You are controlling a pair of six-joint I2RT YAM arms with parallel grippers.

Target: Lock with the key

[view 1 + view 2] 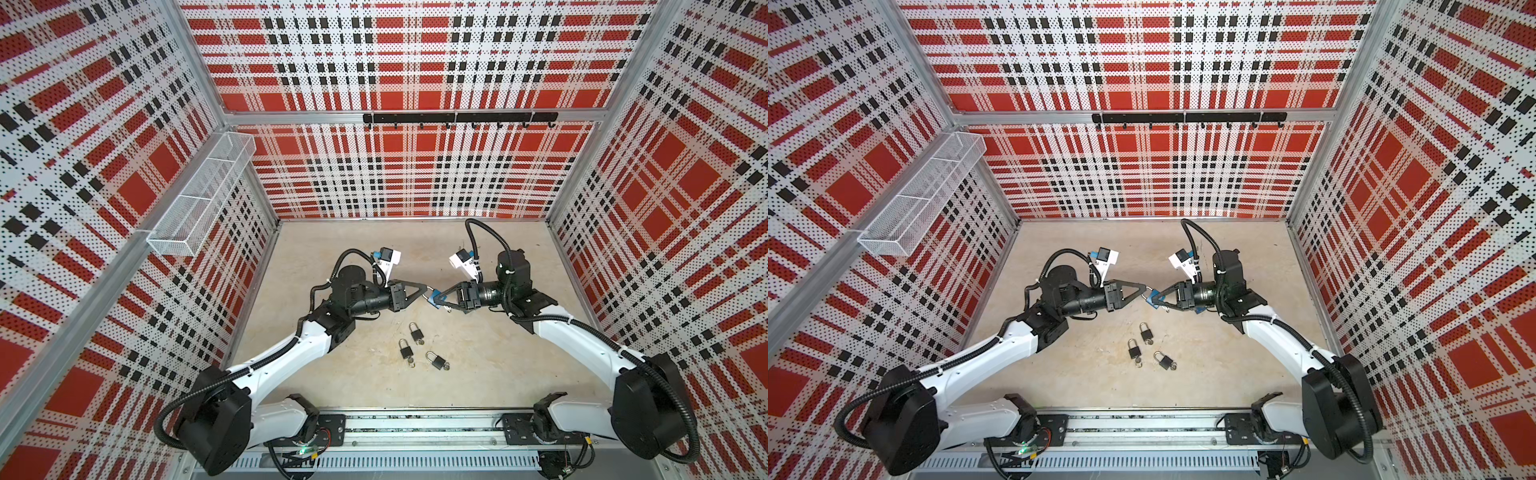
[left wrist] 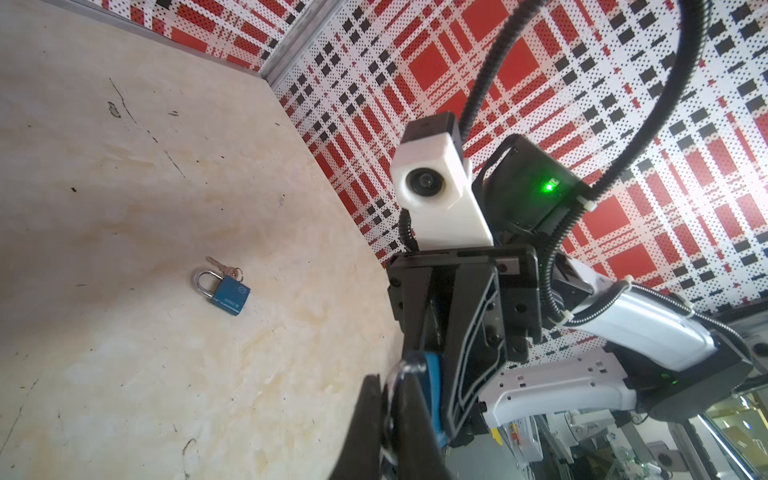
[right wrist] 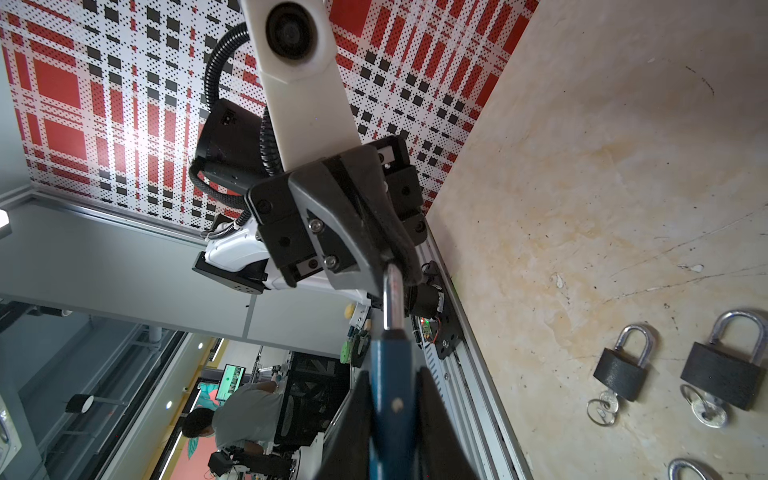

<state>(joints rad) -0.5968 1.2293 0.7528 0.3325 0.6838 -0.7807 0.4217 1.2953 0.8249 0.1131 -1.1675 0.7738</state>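
In a top view, the blue padlock is held off the desk at mid-frame, its body clamped by the right gripper and its shackle pinched by the left gripper. In the left wrist view, another lock with keys is seen at centre left. In the right wrist view, black padlocks are seen at lower right.

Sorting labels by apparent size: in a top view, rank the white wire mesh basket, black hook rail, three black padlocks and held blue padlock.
1. White wire mesh basket: biggest area.
2. Black hook rail: longer but thin.
3. Three black padlocks: alike, farther from camera.
Blue padlock: mostly hidden, unranked.
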